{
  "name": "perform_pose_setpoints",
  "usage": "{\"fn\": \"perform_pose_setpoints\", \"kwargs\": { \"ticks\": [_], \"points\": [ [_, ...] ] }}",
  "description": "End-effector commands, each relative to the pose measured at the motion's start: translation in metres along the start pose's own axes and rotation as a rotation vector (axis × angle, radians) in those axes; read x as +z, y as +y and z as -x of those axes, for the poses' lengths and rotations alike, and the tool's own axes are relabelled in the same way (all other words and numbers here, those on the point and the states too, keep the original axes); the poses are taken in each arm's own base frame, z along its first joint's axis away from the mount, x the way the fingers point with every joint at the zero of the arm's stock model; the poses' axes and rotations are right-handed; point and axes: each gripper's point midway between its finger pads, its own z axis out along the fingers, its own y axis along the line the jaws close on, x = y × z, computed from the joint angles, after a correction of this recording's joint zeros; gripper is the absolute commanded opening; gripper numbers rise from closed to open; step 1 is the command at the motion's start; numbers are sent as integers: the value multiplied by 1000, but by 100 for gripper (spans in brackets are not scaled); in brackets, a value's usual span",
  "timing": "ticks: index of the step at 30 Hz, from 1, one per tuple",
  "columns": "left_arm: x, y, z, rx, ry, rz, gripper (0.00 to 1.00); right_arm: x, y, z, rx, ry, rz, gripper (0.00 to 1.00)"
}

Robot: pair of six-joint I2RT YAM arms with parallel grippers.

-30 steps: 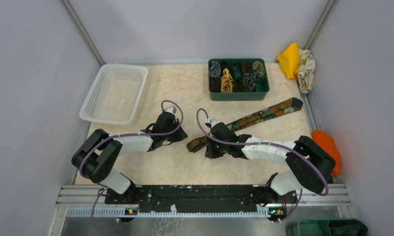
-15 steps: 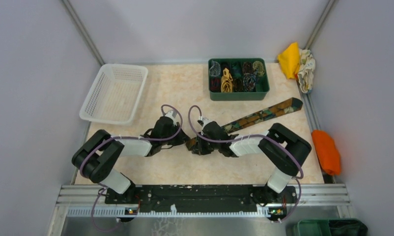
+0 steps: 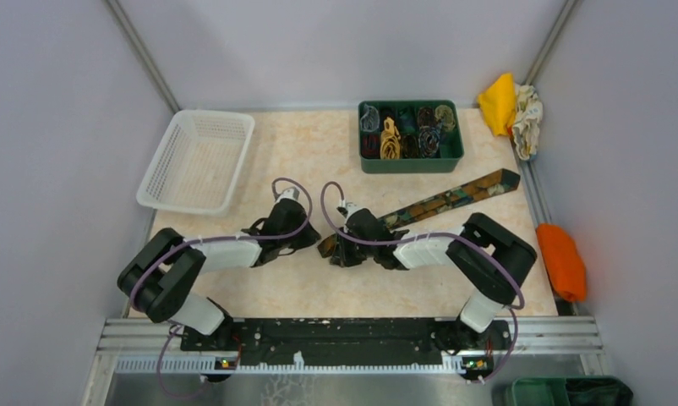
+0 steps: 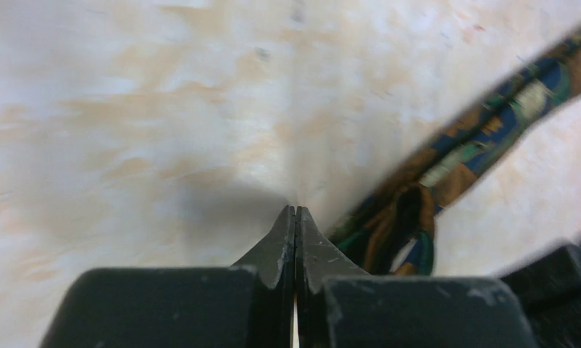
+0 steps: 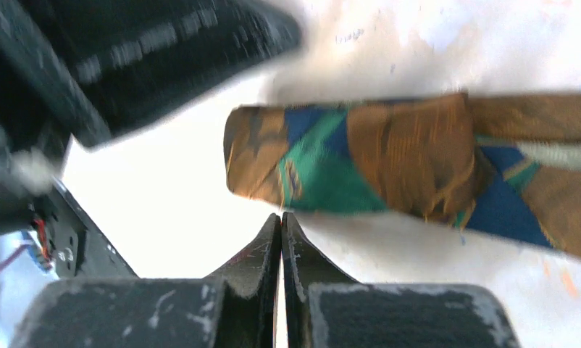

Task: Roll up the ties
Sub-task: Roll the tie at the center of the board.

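A dark brown tie point(image 3: 454, 196) with orange-gold and teal blotches lies diagonally on the table, its wide end at the far right and its narrow end point(image 5: 302, 156) folded over near the middle. My left gripper point(image 3: 312, 239) is shut and empty, just left of the folded end point(image 4: 400, 228). My right gripper point(image 3: 336, 254) is shut and empty, its tips point(image 5: 281, 217) right at the near edge of the folded end. Several rolled ties fill the green bin point(image 3: 410, 162).
A white mesh basket point(image 3: 197, 161) stands at the far left. Yellow and white cloth lumps point(image 3: 511, 106) lie at the far right corner and an orange cloth point(image 3: 560, 260) at the right edge. Purple cables point(image 3: 290, 190) loop over both wrists.
The right gripper has closed in on the tie's narrow end; the right arm swung left and folded up, the left gripper barely moved. Since half a second ago, little has moved.
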Motion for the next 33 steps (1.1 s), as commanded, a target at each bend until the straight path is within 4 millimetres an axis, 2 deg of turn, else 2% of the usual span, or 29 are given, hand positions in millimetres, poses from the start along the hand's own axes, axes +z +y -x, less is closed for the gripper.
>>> {"fn": "perform_pose_setpoints", "kwargs": {
  "ticks": [1,3,5,7,9,11,13,15,17,18,21,23,24,26,27,30,33],
  "points": [
    [-30,62,19,-42,-92,378,0,-32,16,6,-104,-53,-55,0],
    [-59,57,46,-94,-216,397,0,-49,9,4,-166,-50,-170,4],
    [-92,53,68,-138,-325,385,0,-64,7,11,-230,-68,-264,19],
    [-125,44,87,-159,-423,335,1,-76,6,17,-278,-79,-334,24],
    [-155,34,102,-143,-503,265,3,-85,4,25,-316,-93,-400,27],
    [-180,28,112,-141,-561,212,5,-96,-1,37,-370,-120,-486,34],
    [-199,25,117,-149,-601,184,7,-108,-8,53,-405,-160,-596,49],
    [-211,24,120,-152,-615,177,8,-121,-6,78,-426,-226,-699,79],
    [-215,24,120,-148,-610,180,8,-129,-2,92,-459,-242,-754,98],
    [-216,23,120,-144,-606,182,8,-129,1,95,-482,-235,-750,99],
    [-215,23,120,-127,-599,186,7,-113,23,98,-534,-229,-615,99],
    [-217,22,121,-119,-603,183,7,-99,34,91,-520,-194,-532,99],
    [-219,21,122,-113,-606,184,7,-91,37,86,-513,-157,-513,96],
    [-227,21,127,-112,-626,186,7,-78,40,76,-549,-94,-533,78],
    [-232,22,129,-117,-642,189,8,-74,39,75,-579,-103,-575,73],
    [-252,32,138,-160,-709,234,8,-63,41,67,-625,-138,-636,72],
    [-274,52,139,-245,-765,321,8,-50,51,59,-639,-165,-622,72]
  ]
}}
